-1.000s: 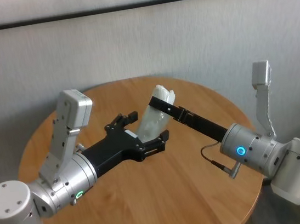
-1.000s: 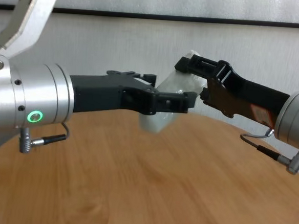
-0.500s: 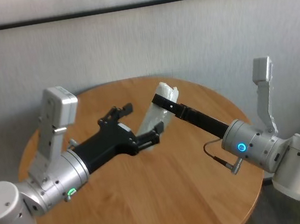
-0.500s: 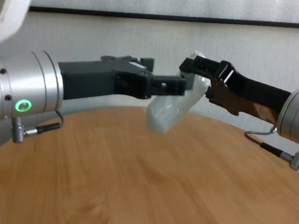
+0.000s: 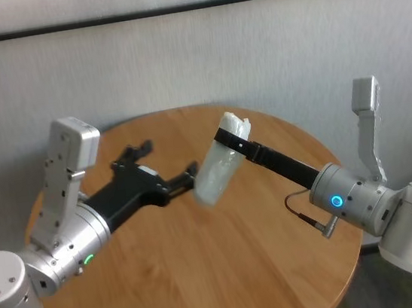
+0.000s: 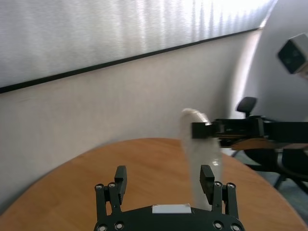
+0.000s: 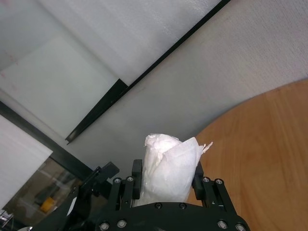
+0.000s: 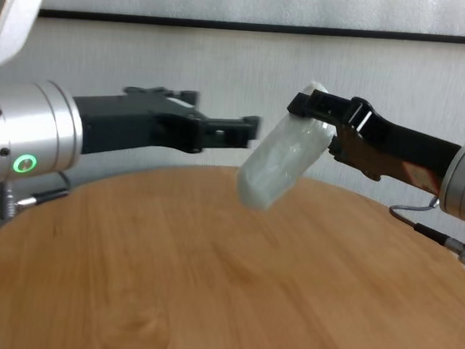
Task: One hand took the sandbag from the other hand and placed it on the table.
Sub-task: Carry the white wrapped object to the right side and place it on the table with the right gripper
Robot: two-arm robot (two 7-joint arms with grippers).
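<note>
The white lumpy sandbag (image 5: 218,170) hangs tilted above the round wooden table (image 5: 206,268), gripped at its upper end. My right gripper (image 5: 233,137), the one with the blue ring, is shut on it; the right wrist view shows the sandbag (image 7: 168,161) wedged between both fingers (image 7: 137,177). My left gripper (image 5: 167,159), with the green ring, stands open just left of the bag with nothing between its fingers. In the chest view the left gripper (image 8: 221,111) ends beside the sandbag (image 8: 285,166), held by the right gripper (image 8: 321,109). In the left wrist view the sandbag (image 6: 202,154) hangs beyond the open left gripper (image 6: 163,175).
A grey wall with a black strip runs behind the table (image 8: 209,285). A dark office chair (image 6: 248,103) stands beyond the table's right edge. White upper links of the left arm (image 5: 68,172) and right arm (image 5: 368,125) rise at either side.
My left gripper, whose open fingers were around the sandbag, has drawn back to the left, off it. The right gripper keeps its hold and has shifted slightly right with the bag.
</note>
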